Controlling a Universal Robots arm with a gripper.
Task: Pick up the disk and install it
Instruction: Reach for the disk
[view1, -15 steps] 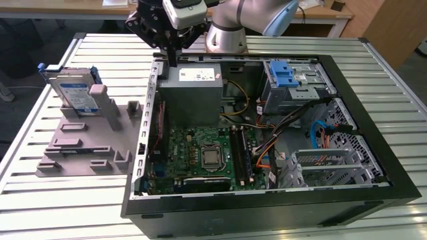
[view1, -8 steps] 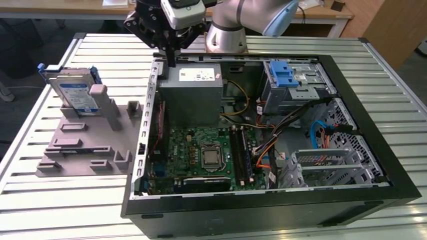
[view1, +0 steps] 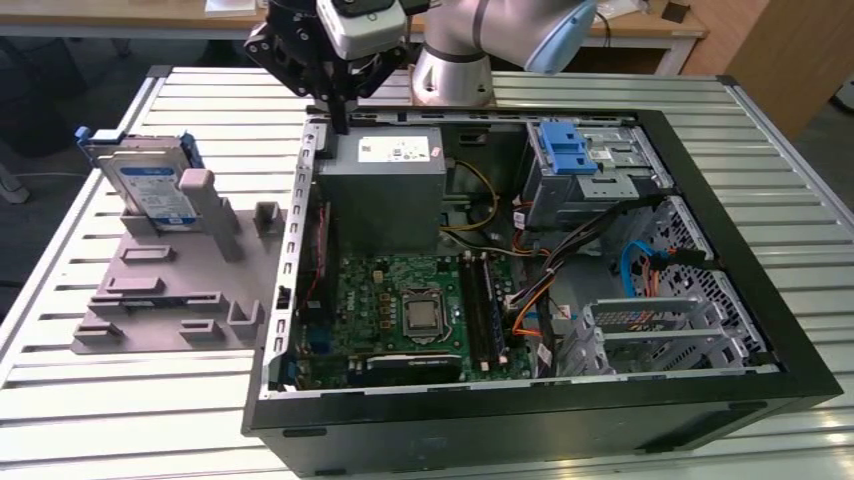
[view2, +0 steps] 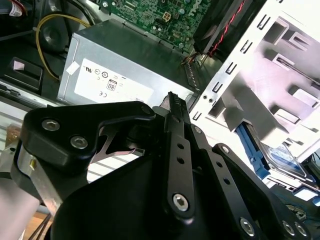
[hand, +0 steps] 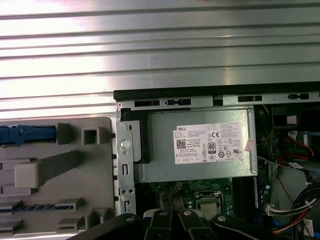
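Gripper (view1: 339, 120) closed, empty, just above the case (view1: 534, 435) rim by the power supply (view1: 387, 200). Disk (view1: 144, 185) well off to one side, upright in the grey holder (view1: 160, 310). Risk: clipping rim or holder posts if swung across low; no straddling the disk while closed.

The exterior view looks down at a slant from beyond the near end of the open computer case (view1: 534, 410). It takes in the slatted tabletop (view1: 747, 150), with the arm (view1: 454, 60) at the far end. The first wrist view faces straight down from higher up. The second wrist view looks obliquely and closely past the tool (view2: 175, 107). All three views share the power supply (view1: 387, 190) (view2: 125, 70) (hand: 200, 150) and the grey holder (view1: 160, 290) (view2: 295, 62) (hand: 55, 170).
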